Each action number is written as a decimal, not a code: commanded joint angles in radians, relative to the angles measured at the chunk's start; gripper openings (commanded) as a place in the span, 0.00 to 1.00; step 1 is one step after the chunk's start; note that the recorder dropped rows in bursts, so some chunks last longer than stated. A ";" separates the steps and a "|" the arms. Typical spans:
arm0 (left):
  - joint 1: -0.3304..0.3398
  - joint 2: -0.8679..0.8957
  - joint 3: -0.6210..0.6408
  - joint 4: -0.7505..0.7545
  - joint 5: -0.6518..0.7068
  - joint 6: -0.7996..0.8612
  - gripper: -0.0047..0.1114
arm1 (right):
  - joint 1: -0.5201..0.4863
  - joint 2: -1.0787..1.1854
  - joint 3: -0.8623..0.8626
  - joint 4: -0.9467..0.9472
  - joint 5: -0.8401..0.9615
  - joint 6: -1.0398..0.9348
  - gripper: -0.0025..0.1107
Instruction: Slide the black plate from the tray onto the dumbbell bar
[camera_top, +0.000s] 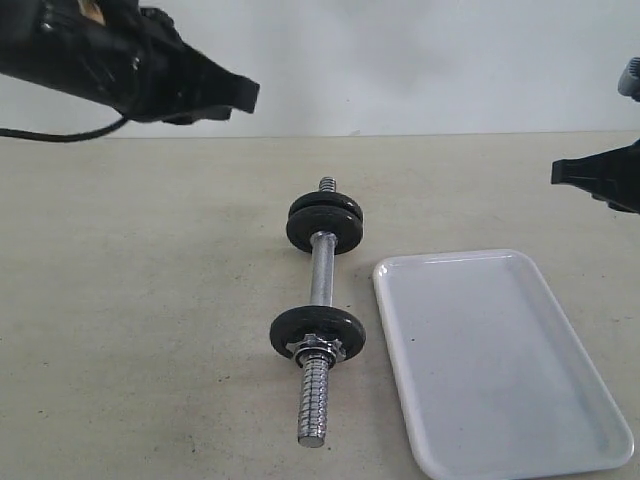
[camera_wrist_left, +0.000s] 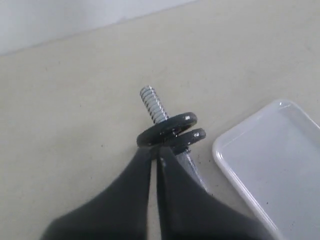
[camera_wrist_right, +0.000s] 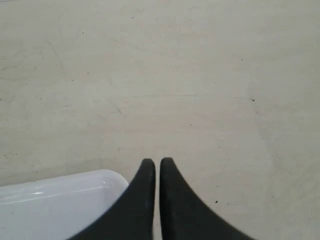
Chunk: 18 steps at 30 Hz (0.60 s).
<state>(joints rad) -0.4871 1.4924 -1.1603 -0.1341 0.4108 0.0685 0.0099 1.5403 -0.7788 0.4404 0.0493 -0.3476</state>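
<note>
The chrome dumbbell bar lies on the table with three matching black plates on it. Two sit together at the far end and one at the near end, behind a nut. The white tray to the bar's right holds nothing. My left gripper hangs shut and empty high at the back left. In the left wrist view its fingertips point at the far pair of plates, with the tray beside them. My right gripper is shut and empty at the right edge, and the right wrist view places it above the tray's corner.
Both threaded bar ends stick out beyond the plates. Bare beige tabletop spreads left of the bar. A pale wall closes the back.
</note>
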 joint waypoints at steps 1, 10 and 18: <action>0.000 -0.114 0.002 0.004 0.033 0.079 0.08 | 0.002 -0.010 -0.001 -0.002 0.017 -0.005 0.02; 0.000 -0.175 0.135 0.106 -0.023 0.082 0.08 | 0.002 -0.010 -0.001 -0.002 0.021 -0.005 0.02; 0.000 -0.209 0.295 0.134 -0.160 0.082 0.08 | 0.002 -0.010 -0.001 -0.002 0.019 -0.005 0.02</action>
<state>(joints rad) -0.4871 1.3019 -0.9063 -0.0071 0.2907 0.1499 0.0099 1.5403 -0.7788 0.4404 0.0709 -0.3496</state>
